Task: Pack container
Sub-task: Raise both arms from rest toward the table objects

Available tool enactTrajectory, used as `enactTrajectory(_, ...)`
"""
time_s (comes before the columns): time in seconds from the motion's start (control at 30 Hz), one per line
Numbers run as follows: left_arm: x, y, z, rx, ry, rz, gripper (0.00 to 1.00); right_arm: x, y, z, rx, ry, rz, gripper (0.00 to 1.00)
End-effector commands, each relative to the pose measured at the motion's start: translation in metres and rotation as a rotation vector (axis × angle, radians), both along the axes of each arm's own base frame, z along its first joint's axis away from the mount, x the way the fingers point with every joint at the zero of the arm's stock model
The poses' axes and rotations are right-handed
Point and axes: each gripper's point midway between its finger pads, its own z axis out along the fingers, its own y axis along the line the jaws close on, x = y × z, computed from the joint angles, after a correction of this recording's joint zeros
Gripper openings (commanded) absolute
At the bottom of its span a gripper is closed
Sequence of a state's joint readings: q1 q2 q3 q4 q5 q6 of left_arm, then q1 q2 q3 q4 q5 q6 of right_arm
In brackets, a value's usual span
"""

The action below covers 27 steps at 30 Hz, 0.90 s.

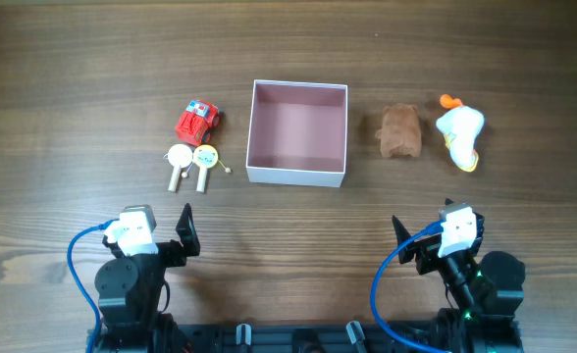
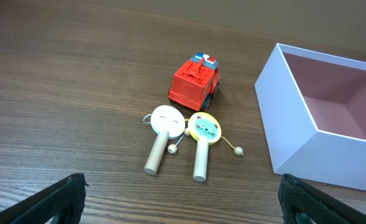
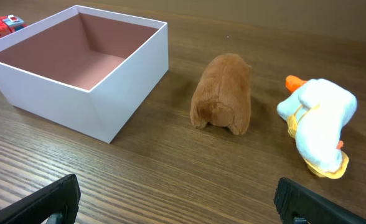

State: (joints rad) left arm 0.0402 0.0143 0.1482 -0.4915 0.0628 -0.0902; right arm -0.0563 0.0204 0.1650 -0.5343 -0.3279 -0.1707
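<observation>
Centre frame on the dark wooden bench [image 1: 73, 78], the square white box [image 1: 298, 132] with its pink floor sits open and empty, about midway between the two arms and up-frame of both. Right of it in the overhead view lie a brown plush animal [image 1: 400, 131] and, further right, a white duck [image 1: 461, 134], each with its long axis running up and down the frame. Both are apart from the box and nearer the right arm [image 1: 465, 260]. Left of the box stand a red toy truck [image 1: 197, 121] and, just below it, two small rattle drums [image 1: 205, 157] side by side. Their handles point down-frame toward the left arm [image 1: 131, 260], the nearer one. Left jaws and right jaws alike are spread wide at the lower corners of their wrist views, gripping nothing. Judged from this layout, packing has not begun, and each arm would reach straight up-frame for its own side's toys.
</observation>
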Motion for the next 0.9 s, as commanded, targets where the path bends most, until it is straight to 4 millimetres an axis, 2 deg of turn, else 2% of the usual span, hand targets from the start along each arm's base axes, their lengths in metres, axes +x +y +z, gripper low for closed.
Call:
enactTrajectory(0.0,0.0004,-0.0039,-0.0017,0.01,-0.005,-0.026,1.0,0.0008,-0.0031,-0.0017,-0.015,-0.004,-0.013,1.0)
enactTrajectory(0.87,0.0004,-0.0039,-0.0018,0.009,-0.004,-0.026,1.0,0.0022,-0.0042,0.0009,-0.017,-0.016,-0.019,1.0)
